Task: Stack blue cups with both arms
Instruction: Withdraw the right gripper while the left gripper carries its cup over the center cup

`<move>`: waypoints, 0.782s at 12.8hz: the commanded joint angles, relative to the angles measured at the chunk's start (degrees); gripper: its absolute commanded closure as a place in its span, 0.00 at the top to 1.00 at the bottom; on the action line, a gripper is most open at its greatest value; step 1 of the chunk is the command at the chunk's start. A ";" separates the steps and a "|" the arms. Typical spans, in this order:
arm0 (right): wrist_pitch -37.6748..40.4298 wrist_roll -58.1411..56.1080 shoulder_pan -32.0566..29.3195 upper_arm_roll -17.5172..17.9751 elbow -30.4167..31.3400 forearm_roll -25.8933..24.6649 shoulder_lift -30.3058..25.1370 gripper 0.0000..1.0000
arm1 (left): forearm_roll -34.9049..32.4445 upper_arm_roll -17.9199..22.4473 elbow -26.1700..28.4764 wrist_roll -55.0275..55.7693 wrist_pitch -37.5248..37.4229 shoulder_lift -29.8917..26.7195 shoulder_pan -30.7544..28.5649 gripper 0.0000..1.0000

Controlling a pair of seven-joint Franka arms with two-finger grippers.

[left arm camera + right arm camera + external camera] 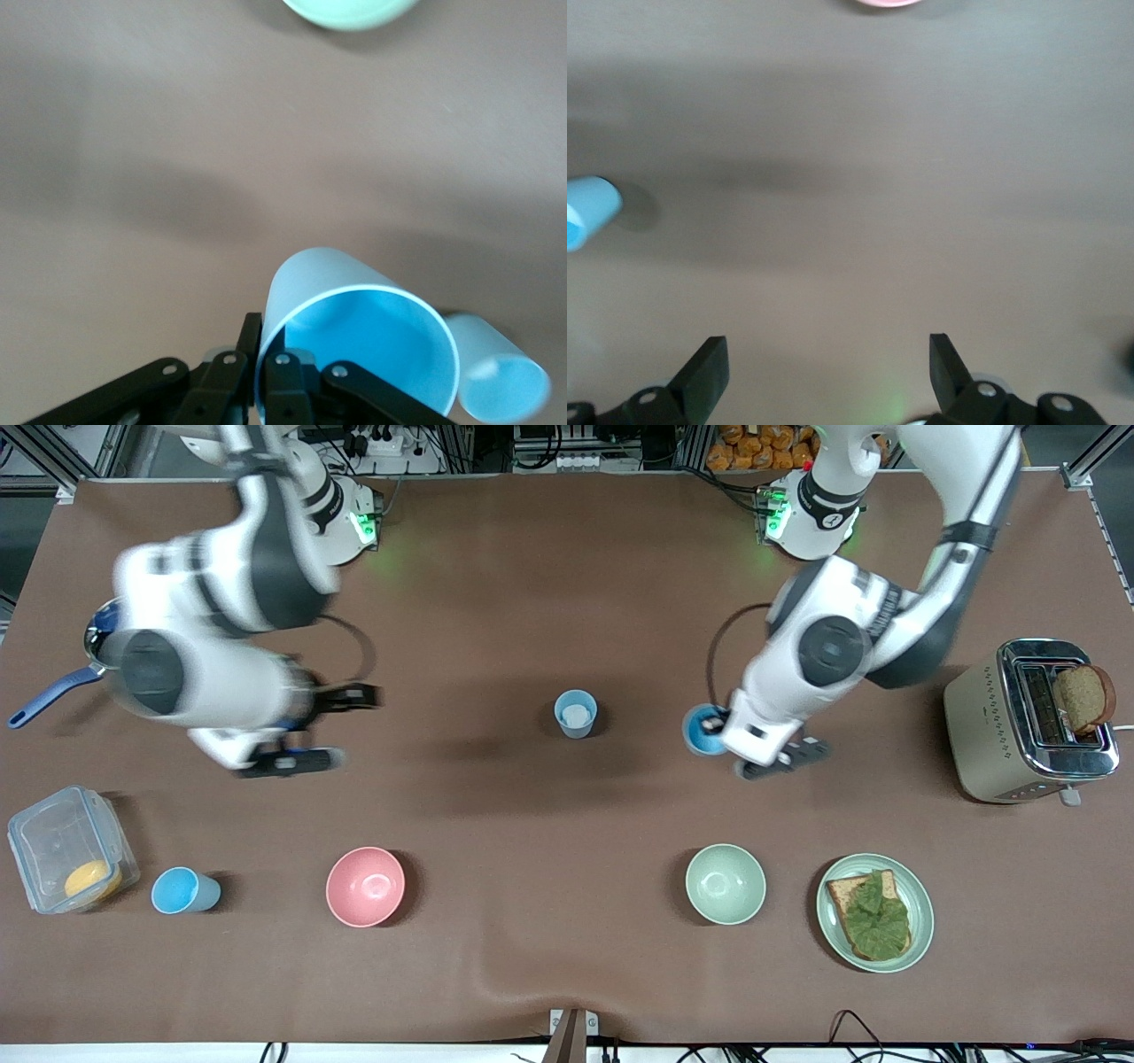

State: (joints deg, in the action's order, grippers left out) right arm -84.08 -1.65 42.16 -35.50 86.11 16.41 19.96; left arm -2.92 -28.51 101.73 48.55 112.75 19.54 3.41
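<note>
Two white robot arms above a brown table [549, 584], seen from a high camera facing them. Left gripper [719, 732] raised over the table toward the left arm's end, fingers [282, 376] pinched together on the rim of a held blue cup [702, 731], one finger inside the wall and one outside; cup tilted, bright blue interior showing in the left wrist view [372, 345]. Second blue cup [576, 714] standing upright on the table near the middle, just beside the held cup and toward the right arm's end from it. Right gripper [306, 726] up in the air over bare table toward the right arm's end, fingers spread wide apart with nothing between them. Third blue cup [182, 891] standing close to the front camera, between a clear lidded container [66, 859] and a pink bowl [365, 887], well apart from both grippers. Pale green bowl [725, 883] nearer the camera than the held cup.
</note>
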 commanded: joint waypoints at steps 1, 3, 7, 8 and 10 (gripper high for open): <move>2.51 -14.72 0.38 -8.58 0.55 -0.67 -1.86 1.00 | 0.63 -1.20 -1.87 7.14 -0.07 0.84 4.91 0.00; 4.26 -21.18 0.38 -12.73 -0.32 -0.76 -1.86 1.00 | 0.11 -1.20 -3.98 11.98 0.10 3.12 9.92 0.00; 9.36 -21.20 0.29 -13.72 -6.38 -5.15 -1.68 1.00 | -0.07 -0.76 -6.97 15.77 1.25 8.74 15.91 0.00; 10.76 -21.20 0.29 -14.59 -7.09 -5.24 -1.77 1.00 | -0.94 -0.58 -8.46 16.48 1.25 10.50 16.70 0.00; 12.00 -21.29 0.38 -15.91 -8.23 -5.24 -1.77 1.00 | -4.79 -0.58 -10.31 19.72 1.25 13.49 18.02 0.00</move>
State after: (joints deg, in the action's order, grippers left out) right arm -73.65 -22.56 42.11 -49.97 79.24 12.21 18.44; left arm -4.45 -29.49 95.35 65.07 114.56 29.32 19.98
